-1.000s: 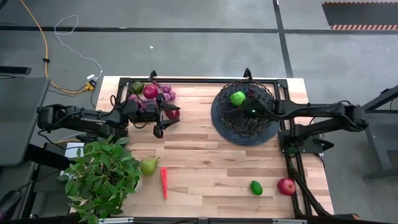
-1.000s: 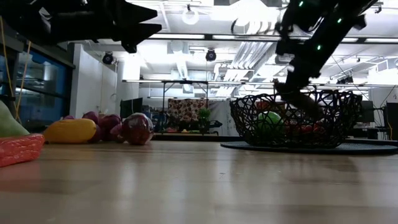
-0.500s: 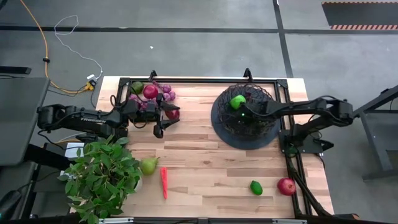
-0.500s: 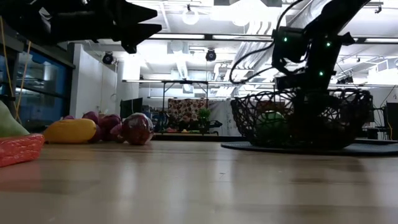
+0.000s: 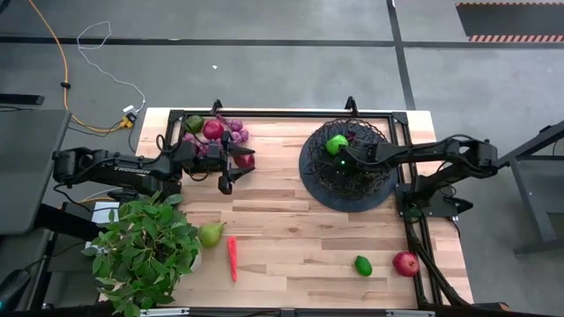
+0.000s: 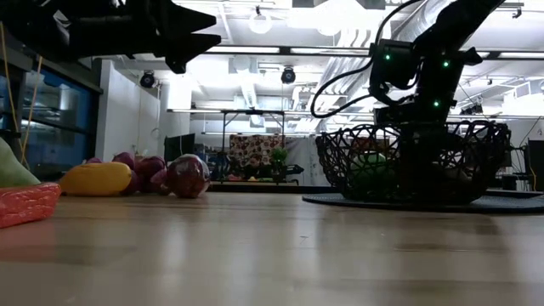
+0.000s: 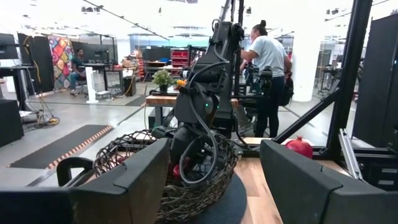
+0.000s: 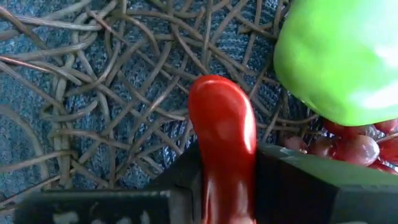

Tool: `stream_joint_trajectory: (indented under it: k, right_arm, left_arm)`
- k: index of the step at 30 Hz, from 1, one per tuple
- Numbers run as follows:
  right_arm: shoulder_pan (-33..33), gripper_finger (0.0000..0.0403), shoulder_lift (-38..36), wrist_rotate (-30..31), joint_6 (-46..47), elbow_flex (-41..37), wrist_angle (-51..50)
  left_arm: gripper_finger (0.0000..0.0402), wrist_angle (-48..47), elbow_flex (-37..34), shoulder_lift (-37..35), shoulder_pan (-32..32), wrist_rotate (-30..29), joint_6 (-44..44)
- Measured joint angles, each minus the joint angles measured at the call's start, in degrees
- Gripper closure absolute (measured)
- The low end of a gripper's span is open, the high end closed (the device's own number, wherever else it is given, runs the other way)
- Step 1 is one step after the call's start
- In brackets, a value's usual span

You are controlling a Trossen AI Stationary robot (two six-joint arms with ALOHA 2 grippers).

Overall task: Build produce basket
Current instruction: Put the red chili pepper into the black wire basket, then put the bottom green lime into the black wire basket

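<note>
A: Right end effector (image 8: pixel 227 180)?
B: Down inside the basket (image 5: pixel 349 163); fingers clamped on a red chilli (image 8: pixel 222 134), beside a green fruit (image 8: pixel 339 56) and grapes (image 8: pixel 360 148).
A: Left end effector (image 5: pixel 231 165)?
B: Fingers spread, nothing held; above the worktop (image 5: pixel 291 229) near the far-left fruit pile (image 5: pixel 214 132).

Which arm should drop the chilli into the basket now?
Right. The right gripper holds the red chilli pepper down inside the basket, beside a green fruit. The left gripper hovers open near the far-left produce pile.
</note>
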Motion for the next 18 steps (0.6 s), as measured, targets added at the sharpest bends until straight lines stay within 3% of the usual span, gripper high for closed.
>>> stream_joint_trajectory:
  k: [11, 15, 18]
  right_arm:
    - [0.0, 0.0205, 0.0, 1.5, 1.9, 4.6, -6.1]
    - [0.0, 0.019, -0.4, 1.3, 2.4, 8.1, -7.5]
    - [0.0, 0.019, -2.0, 0.3, -0.1, 8.3, -3.1]
  left_arm:
    - [0.0161, 0.0, 0.0, 0.0, 0.0, 0.0, -0.5]
    - [0.0161, 0.0, 0.0, 0.0, 0.0, 0.0, -0.5]
    - [0.0161, 0.0, 0.0, 0.0, 0.0, 0.0, -0.5]
